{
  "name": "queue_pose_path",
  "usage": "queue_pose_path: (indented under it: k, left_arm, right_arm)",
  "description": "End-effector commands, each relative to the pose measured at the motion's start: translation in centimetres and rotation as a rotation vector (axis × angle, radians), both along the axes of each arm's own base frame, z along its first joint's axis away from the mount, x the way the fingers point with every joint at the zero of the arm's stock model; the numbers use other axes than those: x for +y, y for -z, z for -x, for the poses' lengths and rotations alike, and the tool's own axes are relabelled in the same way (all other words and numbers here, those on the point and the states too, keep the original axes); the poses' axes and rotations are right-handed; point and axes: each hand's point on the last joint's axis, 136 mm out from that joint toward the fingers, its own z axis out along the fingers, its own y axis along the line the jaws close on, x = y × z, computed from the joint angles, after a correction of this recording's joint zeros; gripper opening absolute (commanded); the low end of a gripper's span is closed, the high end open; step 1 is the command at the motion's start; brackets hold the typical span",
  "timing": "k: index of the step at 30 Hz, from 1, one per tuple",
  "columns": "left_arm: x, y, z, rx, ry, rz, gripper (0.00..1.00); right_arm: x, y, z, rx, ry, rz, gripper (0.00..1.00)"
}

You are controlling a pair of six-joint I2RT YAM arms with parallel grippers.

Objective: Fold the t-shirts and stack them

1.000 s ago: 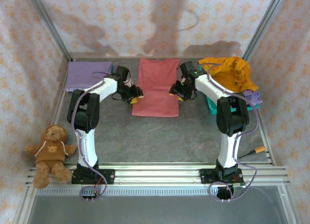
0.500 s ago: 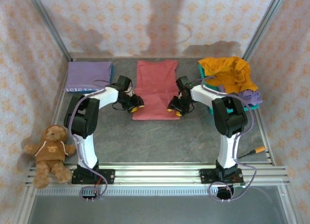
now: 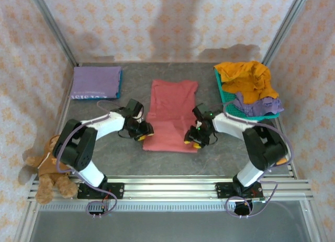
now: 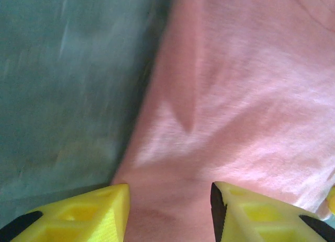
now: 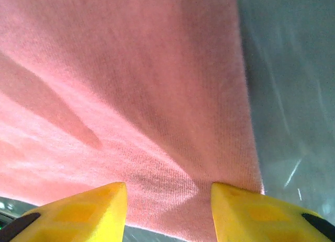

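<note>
While both arms reach low over the grey counter (image 3: 172, 161), a brown teddy bear (image 3: 48, 171) sits at the near left corner, beside the left arm's elbow.

Left claw (image 3: 144, 134): at the near left corner of the dusty red t-shirt (image 3: 172, 106). Wrist view: claw (image 4: 166, 200) has its yellow fingers (image 4: 99, 210) standing apart, with the red t-shirt (image 4: 235, 95) running into the gap between them. The shirt's left edge lies just above the left finger, with counter (image 4: 63, 85) beyond it. I cannot tell whether the tips press on the cloth.

Right claw (image 3: 191, 141): at the near right corner of the same shirt. Wrist view: claw (image 5: 168, 200) likewise has its fingers (image 5: 251, 210) apart. The near hem of the red t-shirt (image 5: 131, 69) lies in the gap, slightly puckered there. Counter (image 5: 293, 95) shows along the right side.

Red t-shirt: flat on the counter, centre, a long rectangle running away from the arms, folded narrow, with a crease line across it about two-thirds of the way down.

Far left: lavender t-shirt (image 3: 96, 82), folded into a neat rectangle, flat on top of a blue item, well apart from the red one.

Far right: teal mesh basket (image 3: 223, 91). A mustard orange t-shirt (image 3: 246, 77) is heaped on top, crumpled. A second lavender t-shirt (image 3: 256, 107) spills over the basket's near edge, below the orange one.
</note>
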Motion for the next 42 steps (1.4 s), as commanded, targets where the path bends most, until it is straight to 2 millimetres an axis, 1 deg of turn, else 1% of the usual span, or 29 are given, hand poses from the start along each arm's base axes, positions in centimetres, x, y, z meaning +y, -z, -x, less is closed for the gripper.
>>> queue_pose_path:
  k: [1, 4, 5, 7, 10, 12, 14, 19, 26, 29, 37, 40, 42]
  left_arm:
    - [0.3, 0.2, 3.8, 0.055, -0.006, -0.062, 0.49]
    - [0.1, -0.6, 6.1, 0.046, 0.0, -0.068, 0.5]
    - [0.1, -0.9, 6.5, 0.04, -0.01, -0.064, 0.5]
    - [0.4, -1.9, 7.1, 0.017, -0.031, -0.055, 0.5]
    - [1.0, -3.0, 7.4, -0.015, -0.054, -0.055, 0.5]
    - [0.9, -3.4, 7.6, -0.019, -0.056, -0.037, 0.49]
    - [0.6, -3.4, 8.1, 0.006, -0.042, -0.023, 0.47]
    - [0.4, -2.2, 9.3, 0.056, -0.01, -0.027, 0.41]
    - [-0.1, -1.3, 10.6, 0.09, 0.008, -0.02, 0.36]
    - [-0.3, -1.0, 11.0, 0.098, 0.008, -0.015, 0.35]
    - [-1.0, -0.3, 10.8, 0.094, 0.0, 0.012, 0.35]
    - [-1.3, 0.1, 10.2, 0.084, -0.005, 0.007, 0.35]
    - [-1.7, 0.3, 9.8, 0.083, -0.004, 0.017, 0.33]
  right_arm:
    - [-1.9, 0.0, 4.4, 0.09, 0.061, 0.067, 0.47]
    - [-2.5, -1.5, 5.6, 0.062, 0.101, 0.052, 0.47]
    - [-2.9, -1.9, 6.0, 0.055, 0.115, 0.053, 0.48]
    - [-3.7, -2.9, 6.6, 0.033, 0.138, 0.059, 0.48]
    - [-4.7, -3.6, 7.3, 0.016, 0.164, 0.066, 0.48]
    - [-5.1, -3.4, 7.7, 0.022, 0.176, 0.075, 0.48]
    - [-5.1, -2.9, 8.1, 0.039, 0.182, 0.073, 0.47]
    - [-5.1, -2.0, 8.4, 0.052, 0.199, 0.063, 0.43]
    - [-4.9, -0.9, 8.6, 0.079, 0.2, 0.062, 0.33]
    - [-4.7, -0.7, 8.6, 0.083, 0.199, 0.056, 0.32]
    - [-4.4, -0.2, 8.5, 0.092, 0.193, 0.051, 0.31]
    - [-4.1, -0.1, 8.2, 0.083, 0.197, 0.03, 0.31]
    - [-3.8, 0.5, 8.2, 0.105, 0.199, 0.023, 0.3]
